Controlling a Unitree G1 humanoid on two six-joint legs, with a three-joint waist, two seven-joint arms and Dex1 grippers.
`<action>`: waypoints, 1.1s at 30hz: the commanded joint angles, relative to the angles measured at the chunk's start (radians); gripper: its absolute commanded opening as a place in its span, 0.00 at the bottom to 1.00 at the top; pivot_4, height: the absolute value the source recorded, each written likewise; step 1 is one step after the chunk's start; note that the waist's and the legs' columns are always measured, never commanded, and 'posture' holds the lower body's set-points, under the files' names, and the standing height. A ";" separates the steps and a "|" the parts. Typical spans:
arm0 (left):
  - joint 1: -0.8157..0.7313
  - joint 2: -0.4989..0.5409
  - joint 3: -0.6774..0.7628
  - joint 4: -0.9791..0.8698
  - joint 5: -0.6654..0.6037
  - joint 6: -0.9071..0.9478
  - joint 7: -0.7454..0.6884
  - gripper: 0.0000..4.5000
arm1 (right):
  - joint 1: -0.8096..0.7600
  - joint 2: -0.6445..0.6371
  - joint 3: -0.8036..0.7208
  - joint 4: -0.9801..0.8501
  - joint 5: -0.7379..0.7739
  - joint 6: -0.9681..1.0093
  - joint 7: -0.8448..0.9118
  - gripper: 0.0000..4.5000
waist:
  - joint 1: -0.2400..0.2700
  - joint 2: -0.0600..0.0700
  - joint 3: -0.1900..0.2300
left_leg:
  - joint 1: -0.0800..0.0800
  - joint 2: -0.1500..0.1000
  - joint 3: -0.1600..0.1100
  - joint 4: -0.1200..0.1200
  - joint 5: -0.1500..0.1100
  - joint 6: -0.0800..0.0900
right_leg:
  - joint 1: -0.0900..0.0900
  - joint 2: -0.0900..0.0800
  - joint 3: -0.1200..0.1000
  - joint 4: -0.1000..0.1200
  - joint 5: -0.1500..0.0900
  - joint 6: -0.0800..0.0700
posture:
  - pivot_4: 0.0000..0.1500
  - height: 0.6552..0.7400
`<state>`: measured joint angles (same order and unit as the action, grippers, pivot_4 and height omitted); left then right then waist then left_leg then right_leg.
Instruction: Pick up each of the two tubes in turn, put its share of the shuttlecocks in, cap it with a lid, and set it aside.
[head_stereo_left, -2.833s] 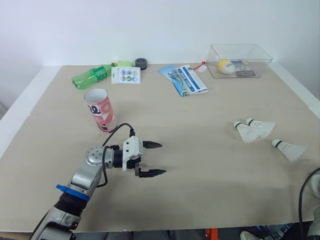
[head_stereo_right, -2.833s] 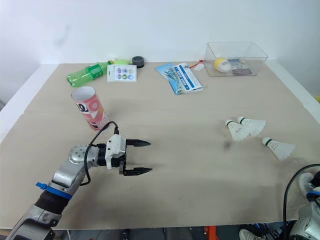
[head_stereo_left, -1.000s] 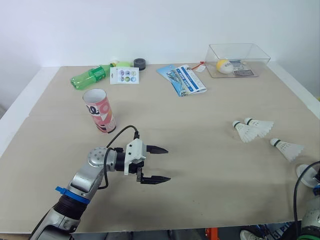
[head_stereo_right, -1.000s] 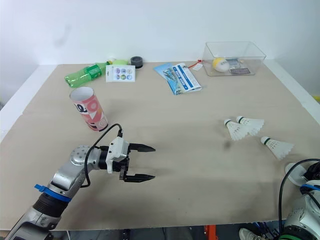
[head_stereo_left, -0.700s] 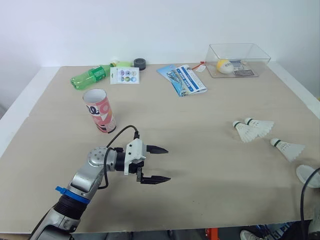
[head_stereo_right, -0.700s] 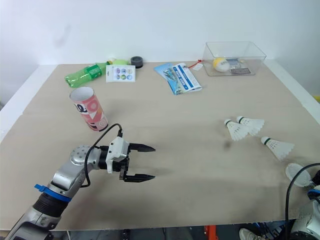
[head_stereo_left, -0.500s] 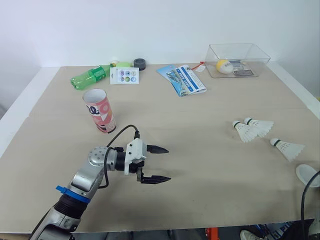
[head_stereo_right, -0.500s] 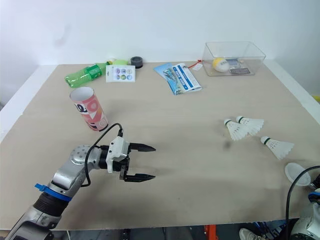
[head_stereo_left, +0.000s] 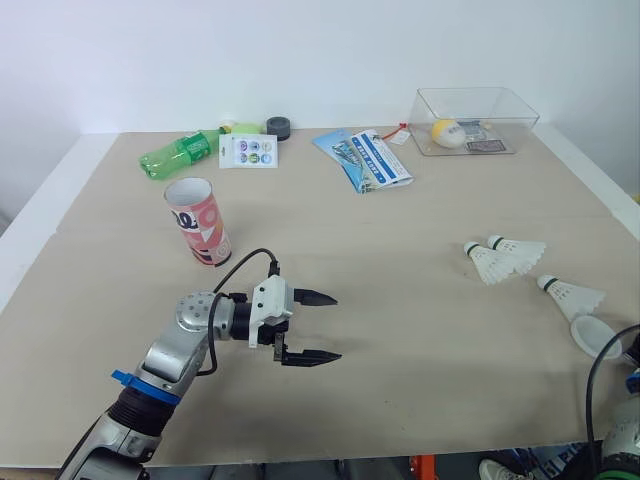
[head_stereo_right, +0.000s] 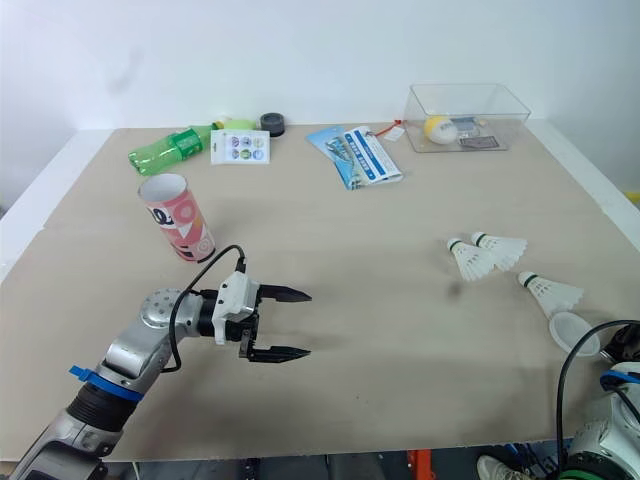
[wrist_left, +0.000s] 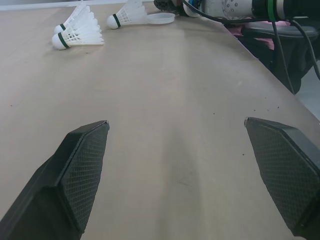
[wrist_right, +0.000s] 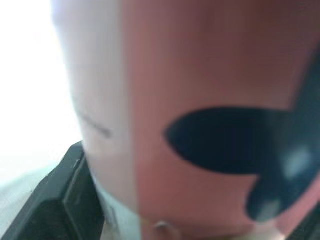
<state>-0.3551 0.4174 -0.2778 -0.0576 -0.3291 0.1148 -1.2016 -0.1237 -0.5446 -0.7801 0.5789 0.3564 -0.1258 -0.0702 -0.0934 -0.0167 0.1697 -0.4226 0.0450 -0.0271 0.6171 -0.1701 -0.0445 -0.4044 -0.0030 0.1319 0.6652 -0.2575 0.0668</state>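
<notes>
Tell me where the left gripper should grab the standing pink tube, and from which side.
Take the pink tube around its middle, fingers closing across the round wall, coming in level from its near, right-hand side. It stands upright with the open mouth up, so a top grab would likely block loading. The left gripper is open on that side.

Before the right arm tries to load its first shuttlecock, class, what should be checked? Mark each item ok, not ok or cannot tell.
1. Right jaws closed on the held tube: ok.
2. Held tube uncapped, mouth near the shuttlecocks: ok.
3. Nearest shuttlecock cork-first toward that mouth: not ok, its feathers face it.
4. Left jaws open, holding nothing, above the table: ok.
5. Second tube upright and uncapped: ok.
6. Lid ready for capping: cannot tell.
</notes>
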 joint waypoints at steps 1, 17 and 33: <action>0.004 0.004 0.002 -0.028 0.001 -0.008 0.007 1.00 | 0.053 0.024 0.017 -0.104 0.001 0.036 -0.002 0.99 | 0.000 0.000 0.000 | 0.000 0.000 0.000 0.000 0.000 0.000 | 0.000 0.000 0.000 0.000 0.000 0.000 | 1.00 1.00; -0.017 -0.023 -0.016 0.007 0.003 -0.022 -0.009 1.00 | 0.287 0.193 0.028 -0.559 0.017 0.252 -0.064 0.99 | 0.003 0.001 0.000 | -0.001 0.000 0.000 0.000 0.000 0.000 | -0.001 0.000 0.000 0.000 0.000 0.000 | 1.00 1.00; -0.047 -0.040 -0.007 0.081 0.003 -0.058 -0.027 1.00 | 0.491 0.224 0.239 -1.124 -0.043 0.454 0.037 0.99 | 0.008 0.002 -0.001 | -0.001 0.001 0.000 -0.001 -0.001 -0.001 | -0.003 -0.001 -0.001 0.000 -0.001 -0.002 | 1.00 1.00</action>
<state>-0.3849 0.3777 -0.3044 0.0295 -0.3239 0.0791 -1.2278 0.3584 -0.2988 -0.5538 -0.4717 0.3294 0.3254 -0.0607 -0.0852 -0.0149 0.1689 -0.4242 0.0460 -0.0273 0.6163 -0.1707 -0.0451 -0.4073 -0.0038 0.1307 0.6652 -0.2587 0.0648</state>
